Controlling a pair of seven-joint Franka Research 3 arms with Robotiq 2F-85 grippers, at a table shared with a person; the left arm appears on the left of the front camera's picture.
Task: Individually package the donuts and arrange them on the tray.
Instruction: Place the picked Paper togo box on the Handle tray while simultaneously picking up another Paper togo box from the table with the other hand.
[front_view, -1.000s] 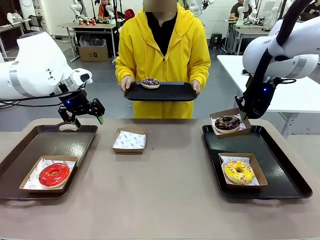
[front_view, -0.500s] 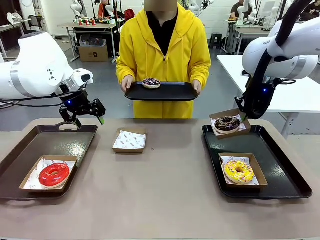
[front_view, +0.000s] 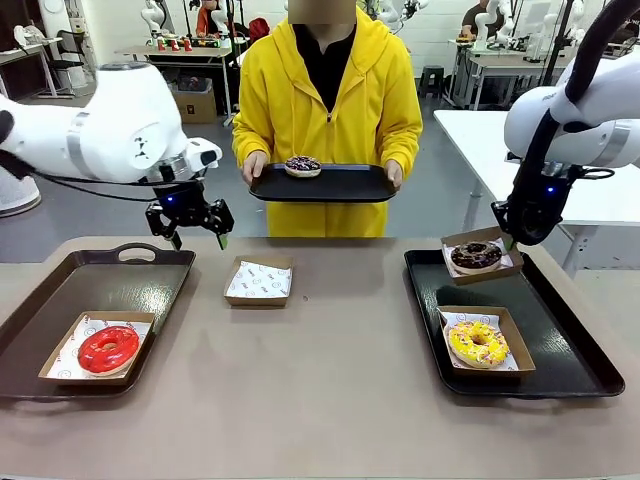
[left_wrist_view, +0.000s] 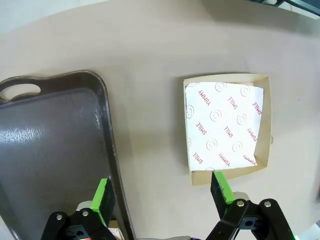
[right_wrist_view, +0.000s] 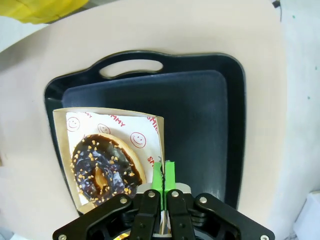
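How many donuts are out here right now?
4. The red donut sits boxed on the left tray; the yellow donut boxed on the right tray; the chocolate donut in a box the right gripper holds at that tray's far end; the purple donut on the person's tray.

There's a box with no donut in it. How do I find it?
Start at the brown table, between the left tray and the right tray. The empty box sits there on the tabletop, in front of the person. The other boxes hold donuts; this one holds just white printed paper.
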